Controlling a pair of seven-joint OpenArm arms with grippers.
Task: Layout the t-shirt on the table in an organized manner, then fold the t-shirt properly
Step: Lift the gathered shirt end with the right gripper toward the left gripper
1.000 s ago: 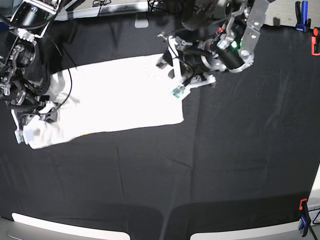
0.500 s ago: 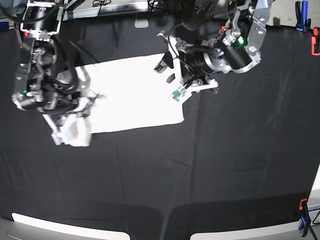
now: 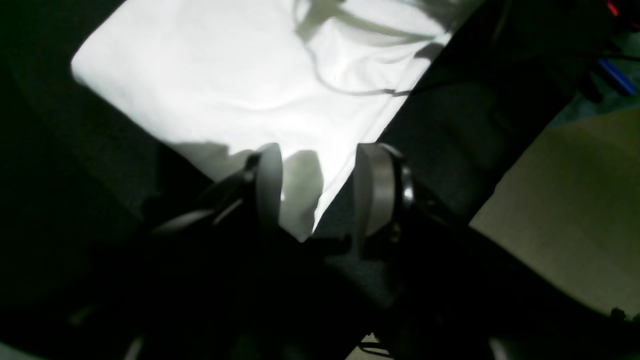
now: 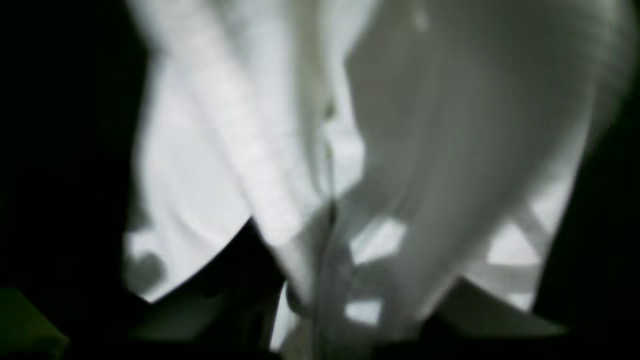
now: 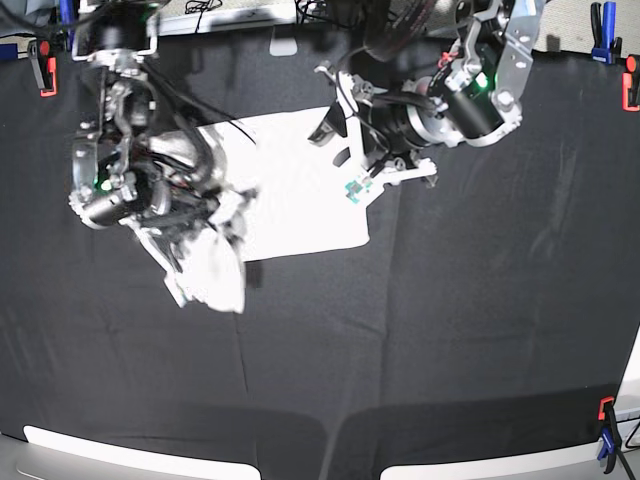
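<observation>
The white t-shirt (image 5: 290, 190) lies plain side up on the black table (image 5: 450, 330). Its left end is bunched and lifted off the cloth. My right gripper (image 5: 195, 240) is shut on that bunch, which hangs below it as a crumpled wad (image 5: 215, 270). In the right wrist view blurred white folds of the t-shirt (image 4: 280, 150) fill the frame and hide the fingers. My left gripper (image 5: 358, 150) hovers open at the shirt's right edge. In the left wrist view my left gripper (image 3: 320, 187) straddles a corner of the t-shirt (image 3: 240, 80) without gripping it.
Blue (image 5: 605, 30) and orange (image 5: 630, 85) clamps sit at the far right edge, an orange one (image 5: 40, 65) at the far left, another (image 5: 607, 435) at the near right. White panels (image 5: 140, 455) line the front edge. Beige floor (image 3: 575, 200) shows beyond the table.
My right arm has swung toward my left arm, carrying the shirt's left end with it, so the spread part is now shorter. My left arm has barely moved and stays open.
</observation>
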